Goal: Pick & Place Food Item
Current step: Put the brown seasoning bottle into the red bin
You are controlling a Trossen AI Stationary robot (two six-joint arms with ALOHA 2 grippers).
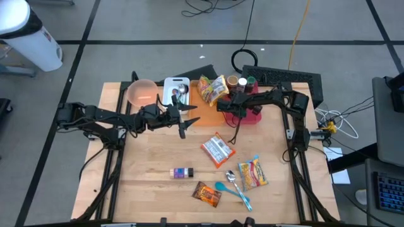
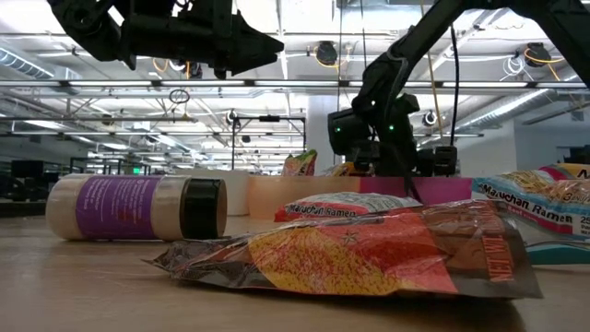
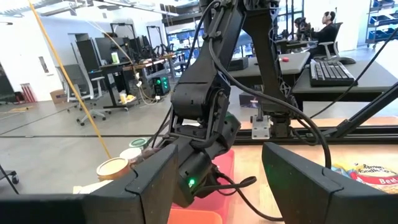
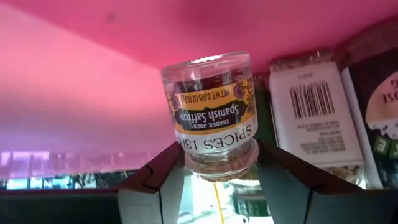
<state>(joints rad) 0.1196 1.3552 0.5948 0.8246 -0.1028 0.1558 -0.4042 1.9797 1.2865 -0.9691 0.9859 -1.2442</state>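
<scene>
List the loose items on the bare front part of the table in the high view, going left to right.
Small purple-labelled jar → orange-brown snack packet → ramen packet → teal spoon → yellow-red ramen packet.

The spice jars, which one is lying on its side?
The purple-labelled jar, alone on the table's front; the others stand upright in the pink bin at the back.
</scene>
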